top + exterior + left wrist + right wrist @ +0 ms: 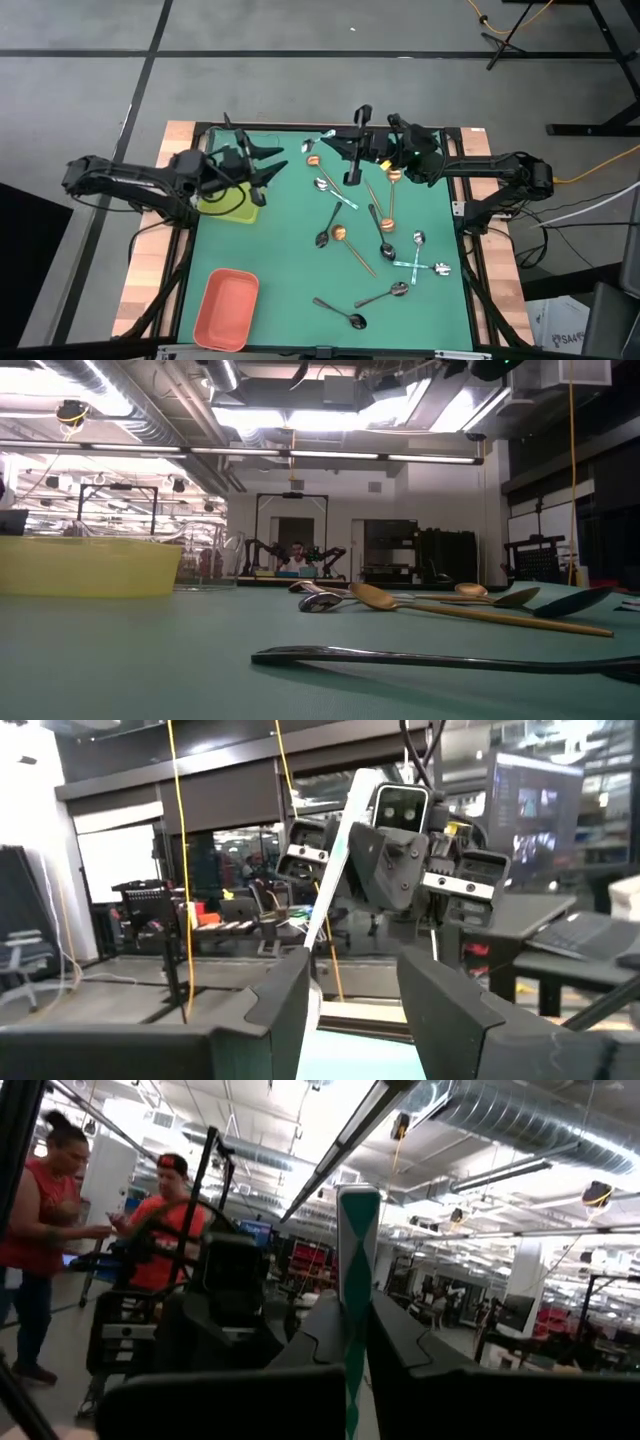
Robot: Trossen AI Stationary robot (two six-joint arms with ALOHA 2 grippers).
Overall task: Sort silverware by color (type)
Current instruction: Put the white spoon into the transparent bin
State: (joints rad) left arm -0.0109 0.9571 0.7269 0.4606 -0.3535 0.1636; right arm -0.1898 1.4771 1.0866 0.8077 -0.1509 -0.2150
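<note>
High view: thin-handled spoons [383, 222] in silver, copper and dark finishes lie scattered over the green bench [290, 255], while the right pincer [353, 158] is clamped on a slim spoon handle and the left pincer [268, 160] stands spread above a yellow-green tray [232, 208].

A robotics lab in an open industrial hall: bare ceiling ducts [520, 1120] and strip lights [330, 457] overhead, another arm rig [295, 555] on a far frame, monitors [535, 805], equipment racks [445, 555], a yellow cable [600, 160] across the concrete floor [300, 90], two people [110, 1230] standing by.
</note>
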